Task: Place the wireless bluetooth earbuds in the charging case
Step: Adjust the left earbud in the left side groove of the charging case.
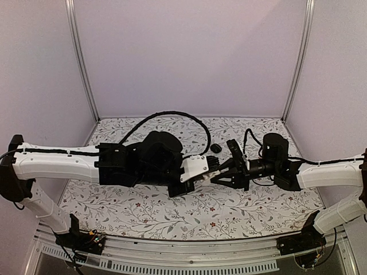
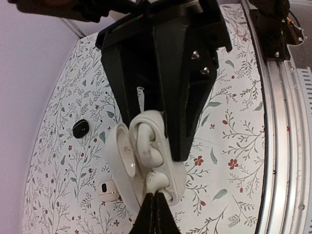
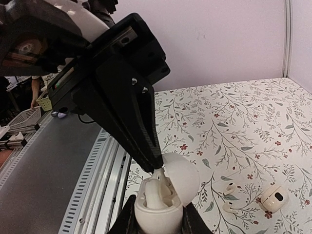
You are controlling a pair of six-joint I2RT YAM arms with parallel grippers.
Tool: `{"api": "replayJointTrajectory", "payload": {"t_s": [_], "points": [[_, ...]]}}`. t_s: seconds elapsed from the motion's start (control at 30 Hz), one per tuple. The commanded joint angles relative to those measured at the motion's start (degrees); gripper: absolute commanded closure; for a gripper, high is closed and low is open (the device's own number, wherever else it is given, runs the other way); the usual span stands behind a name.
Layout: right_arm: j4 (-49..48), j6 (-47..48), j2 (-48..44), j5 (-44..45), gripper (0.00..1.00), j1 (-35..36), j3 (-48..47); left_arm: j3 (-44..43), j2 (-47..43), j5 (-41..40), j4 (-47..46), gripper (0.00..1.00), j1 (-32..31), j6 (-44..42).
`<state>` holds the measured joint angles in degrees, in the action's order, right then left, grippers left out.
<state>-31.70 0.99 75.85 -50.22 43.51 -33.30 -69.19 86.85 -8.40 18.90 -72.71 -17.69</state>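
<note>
Right end effector [image 3: 160, 218] is clamped on the base of the white rounded plastic charging case [image 2: 119, 151], one finger on each side, holding it off the floral-print tabletop [image 1: 143, 212] around the middle of the scene, where the two arms meet. The lid is hinged open. Two small white stemmed earbuds sit in the case wells. Left end effector [image 2: 155, 209] comes in from the left, jaws pressed fully together, tips right at one earbud's top end at the case mouth. Can't tell if it's actually pinching the stem or only touching it. Two more small white earbud-like pieces lie loose on the tabletop, well apart from the case: a white earbud with a dark oval spot [image 3: 273, 197] and a white stemmed piece [image 3: 229, 189] just beside it. A small black rounded piece [image 2: 80, 127] rests on the tabletop on the far side of the end effectors, apart from everything else. Too small to tell if it's an earbud or a case.
</note>
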Motion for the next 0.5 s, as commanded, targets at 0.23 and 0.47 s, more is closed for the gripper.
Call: {"api": "replayJointTrajectory", "payload": {"t_s": [0.23,0.47], "points": [[-2.8,0.7,0.6,2.4,1.00,0.4,-1.3,-1.1,-0.2,-2.2,0.1,0.96,-2.6,-1.1],[-2.8,0.7,1.0,2.6,1.00,0.4,-1.1,0.3,-3.8,-3.3,-2.3,0.84,-2.4,-1.0]]}}
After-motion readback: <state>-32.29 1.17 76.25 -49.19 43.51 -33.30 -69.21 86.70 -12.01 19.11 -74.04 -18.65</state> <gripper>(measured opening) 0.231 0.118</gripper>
